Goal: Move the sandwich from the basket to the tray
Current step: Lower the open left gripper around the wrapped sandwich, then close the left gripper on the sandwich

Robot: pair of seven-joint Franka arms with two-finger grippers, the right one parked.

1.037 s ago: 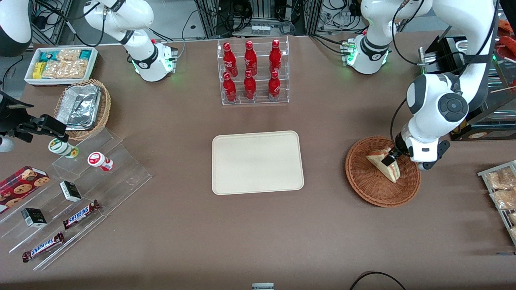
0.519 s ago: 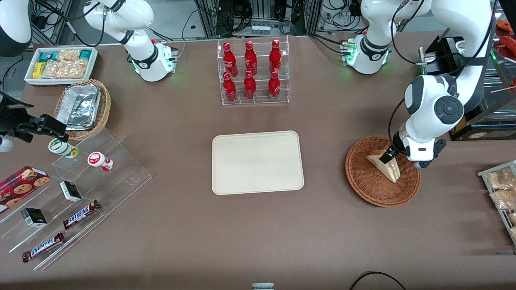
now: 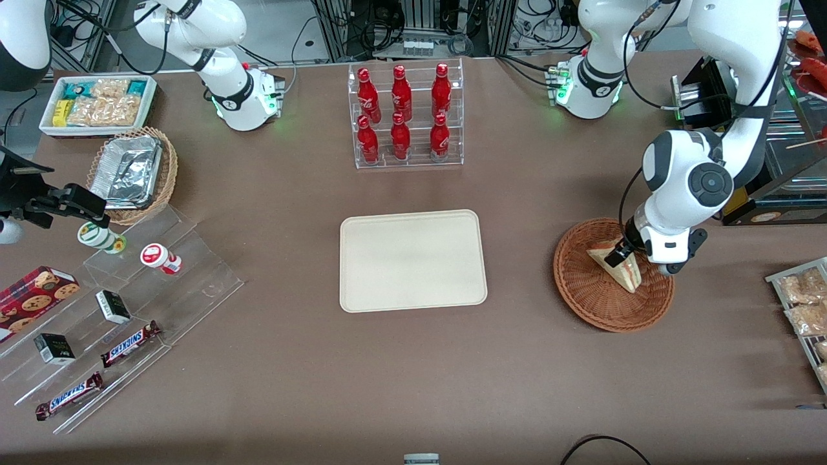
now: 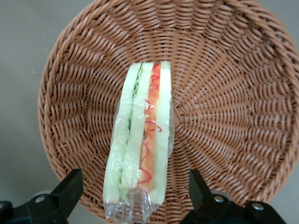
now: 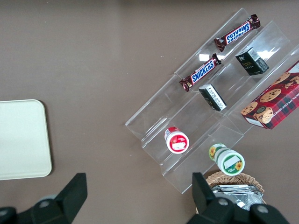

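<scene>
The sandwich (image 4: pixel 140 144) stands on its edge in the basket (image 4: pixel 233 93). The gripper (image 4: pixel 135 196) hangs just above it, jaws wide open, one finger (image 4: pixel 70 191) on each flat side. Its long way runs between them. The tray (image 3: pixel 412 259) waits well apart.

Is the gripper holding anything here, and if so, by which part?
Nothing is held. The gripper hangs open above the sandwich in the basket, fingers apart, either side of it.
</scene>
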